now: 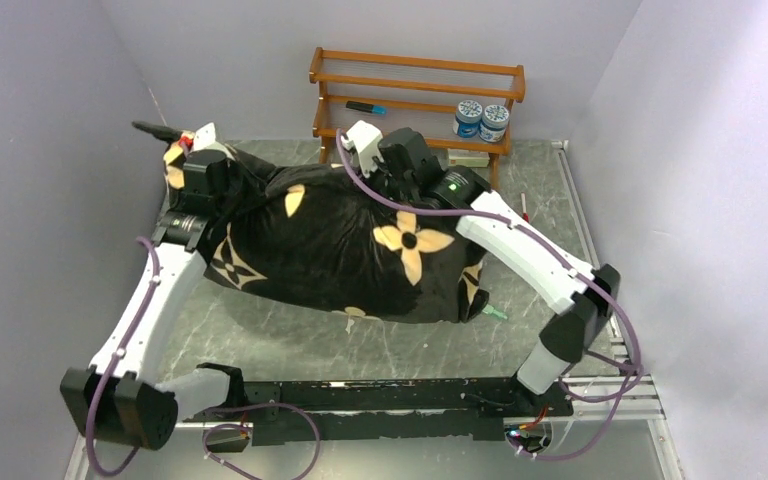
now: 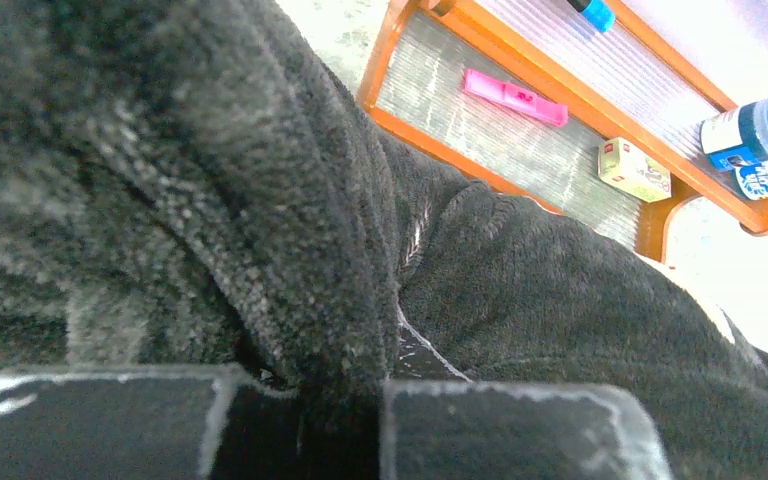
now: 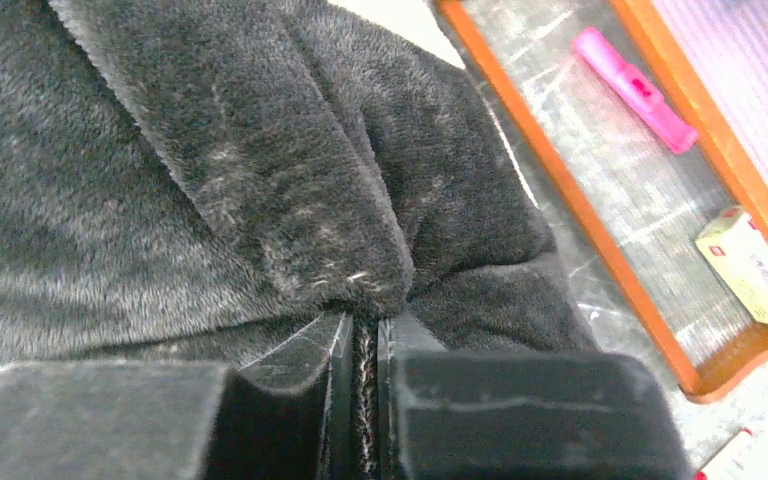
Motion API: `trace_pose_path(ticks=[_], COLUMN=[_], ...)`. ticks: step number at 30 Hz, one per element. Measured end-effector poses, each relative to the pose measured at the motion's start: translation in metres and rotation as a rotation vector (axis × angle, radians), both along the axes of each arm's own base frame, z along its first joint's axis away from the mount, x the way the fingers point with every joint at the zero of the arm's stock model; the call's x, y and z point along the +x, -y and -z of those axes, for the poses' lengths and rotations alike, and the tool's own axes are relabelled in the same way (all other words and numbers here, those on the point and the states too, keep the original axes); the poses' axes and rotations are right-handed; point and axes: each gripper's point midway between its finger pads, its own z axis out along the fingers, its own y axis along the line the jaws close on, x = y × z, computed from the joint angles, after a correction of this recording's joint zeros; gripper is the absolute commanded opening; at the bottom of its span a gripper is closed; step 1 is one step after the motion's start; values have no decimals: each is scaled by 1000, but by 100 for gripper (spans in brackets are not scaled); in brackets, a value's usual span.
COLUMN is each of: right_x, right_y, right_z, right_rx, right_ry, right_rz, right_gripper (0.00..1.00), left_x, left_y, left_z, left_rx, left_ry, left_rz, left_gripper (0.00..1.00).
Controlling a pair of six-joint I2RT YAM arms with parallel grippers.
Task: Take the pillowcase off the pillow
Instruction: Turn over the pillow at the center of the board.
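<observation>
The pillowcase [image 1: 340, 250] hangs stuffed and plump from both grippers above the middle of the table [image 1: 290, 345], its far edge close to the wooden rack [image 1: 415, 75]. The pillow inside it does not show plainly. The largest risk is that the whole bundle travels with any pull: plush clings to a full cushion, so a tug may drag both toward the rack or off the table's side without peeling the cover at all. Next comes the grip. The left gripper [image 2: 310, 400] is pinching a thick fold of black pile at the far-left end, and the right gripper [image 3: 360, 350] is closed to a narrow slit on another fold along the far edge. Both bites look shallow, so the nap could slide out under load, or they may hold only an outer layer. Smaller still, the jars [image 1: 481, 118] on the rack and the pink marker [image 2: 515, 97] and the little box [image 2: 635, 168] on the table under it sit within reach of a swinging wrist. The long axis runs diagonally — far left to near right — and which end is open cannot be told from here.
</observation>
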Motion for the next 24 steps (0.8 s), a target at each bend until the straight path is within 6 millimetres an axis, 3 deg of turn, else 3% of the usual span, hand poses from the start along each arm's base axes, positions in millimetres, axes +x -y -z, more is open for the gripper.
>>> trace_pose_path(ticks=[3, 6, 9, 12, 15, 18, 21, 24], right_x=[27, 42, 48, 42, 27, -1, -34, -73], right_y=[0, 2, 9, 17, 28, 39, 38, 18], right_z=[4, -9, -27, -47, -61, -62, -49, -22], right_rx=[-30, -37, -23, 2, 31, 42, 21, -40], right_ry=[17, 56, 100, 134, 158, 170, 176, 184], right_rz=[79, 131, 168, 175, 157, 92, -8, -144], right_gripper=[32, 48, 65, 82, 96, 100, 100, 100], left_x=[23, 45, 61, 74, 85, 95, 104, 112], left_y=[6, 10, 14, 18, 22, 26, 29, 31], left_z=[9, 13, 16, 19, 23, 28, 33, 37], left_rx=[16, 35, 43, 50, 51, 51, 62, 77], left_ry=[-2, -6, -8, -10, -9, -8, -4, -2], left_rz=[25, 42, 59, 75, 90, 99, 119, 135], left_gripper=[6, 6, 5, 5, 6, 5, 5, 5])
